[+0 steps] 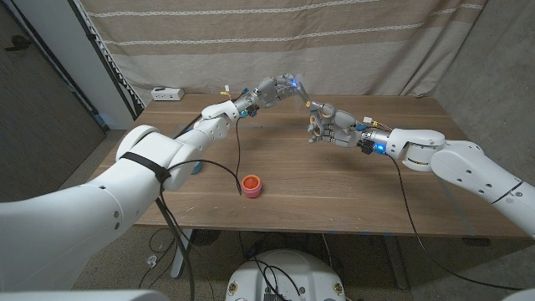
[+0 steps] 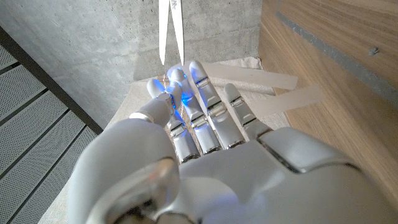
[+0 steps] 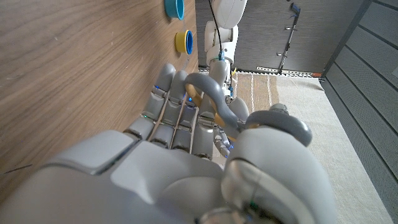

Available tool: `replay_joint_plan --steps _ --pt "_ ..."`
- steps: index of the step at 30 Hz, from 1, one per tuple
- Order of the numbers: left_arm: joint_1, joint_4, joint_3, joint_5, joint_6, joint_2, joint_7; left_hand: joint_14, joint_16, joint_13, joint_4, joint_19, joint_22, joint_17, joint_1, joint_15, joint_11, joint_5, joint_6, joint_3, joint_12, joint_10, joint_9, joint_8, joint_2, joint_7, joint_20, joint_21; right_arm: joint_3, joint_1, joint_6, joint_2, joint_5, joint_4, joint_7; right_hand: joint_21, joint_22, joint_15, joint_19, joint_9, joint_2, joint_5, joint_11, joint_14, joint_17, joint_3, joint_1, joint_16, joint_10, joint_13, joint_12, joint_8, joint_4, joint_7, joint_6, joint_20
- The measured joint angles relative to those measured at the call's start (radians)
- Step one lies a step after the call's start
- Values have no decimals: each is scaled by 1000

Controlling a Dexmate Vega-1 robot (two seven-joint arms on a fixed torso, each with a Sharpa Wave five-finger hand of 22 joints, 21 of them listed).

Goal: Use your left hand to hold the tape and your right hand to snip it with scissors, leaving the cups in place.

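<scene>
My left hand (image 1: 280, 86) is raised over the far middle of the table, its thumb pressed to its fingertips (image 2: 177, 84) in a pinch. The tape between them is too thin to make out. My right hand (image 1: 332, 126) grips grey-handled scissors (image 3: 208, 93) just to the right and slightly nearer. The two pale blades (image 2: 171, 28) stand apart and point at the left fingertips. A red cup (image 1: 251, 185) stands near the front edge. A blue cup (image 3: 175, 7) and a yellow cup (image 3: 183, 41) stand on the table beyond the right hand. The blue cup (image 1: 196, 167) is half hidden by my left arm.
A small white box (image 1: 167, 94) sits at the table's (image 1: 351, 188) back left corner. A striped curtain hangs behind the table. Black cables trail from both wrists across the wood.
</scene>
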Motion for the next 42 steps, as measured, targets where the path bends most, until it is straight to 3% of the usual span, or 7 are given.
replay_joint_plan --steps 11,29,42 --pt "1 5 -11 -6 6 -7 3 -8 9 -12 0 -4 -5 -10 0 2 0 -1 5 0 23 0 -5 0 0 -2 4 -8 -15 12 -8 0 1 -1 27 0 0 0 0 -5 0 0 0 0 -3 0 0 0 0 1 0 -4 0 0 0 0" --pt "10 5 -48 -32 37 -21 -29 44 24 3 -4 -9 3 -2 0 -22 6 -3 16 4 24 6 -14 14 0 9 -2 -16 -17 15 -10 4 2 7 21 4 0 0 0 -5 0 0 4 0 -8 0 0 0 -4 1 0 -8 0 0 0 0" --pt "57 -72 -71 -99 73 -17 -57 61 31 4 -9 -9 3 7 0 -29 6 -1 27 0 24 6 -19 15 0 9 -2 -5 -8 -2 3 -9 -25 -13 -9 4 -5 -5 0 -9 0 0 7 -5 -26 0 0 -4 -7 0 0 -26 0 0 0 0"
